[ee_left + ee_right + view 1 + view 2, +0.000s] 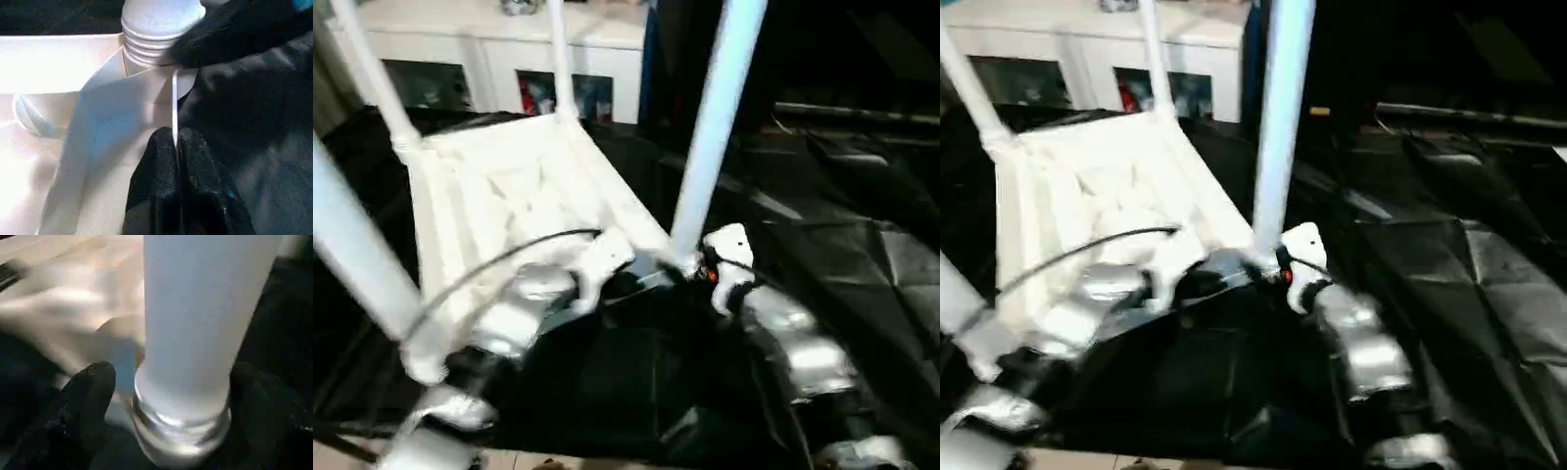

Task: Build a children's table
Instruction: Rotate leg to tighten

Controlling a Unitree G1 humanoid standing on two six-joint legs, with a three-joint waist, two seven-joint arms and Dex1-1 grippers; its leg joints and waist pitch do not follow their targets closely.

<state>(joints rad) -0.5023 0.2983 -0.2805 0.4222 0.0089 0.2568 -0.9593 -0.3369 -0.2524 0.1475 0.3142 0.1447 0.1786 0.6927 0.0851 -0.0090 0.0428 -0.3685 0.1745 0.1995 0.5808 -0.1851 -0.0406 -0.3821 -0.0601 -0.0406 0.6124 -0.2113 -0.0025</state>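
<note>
Lying upside down on the black-covered work table (862, 264), the children's table (509, 196) has four legs pointing up; a white cabinet (489, 49) stands beyond. Left gripper (176, 147), fingers pressed together, pinches the thin rim of the tabletop just beside a corner socket. Right gripper (166, 396), fingers spread wide, flanks the base of the near leg (205, 318) at that socket without clearly touching
</note>
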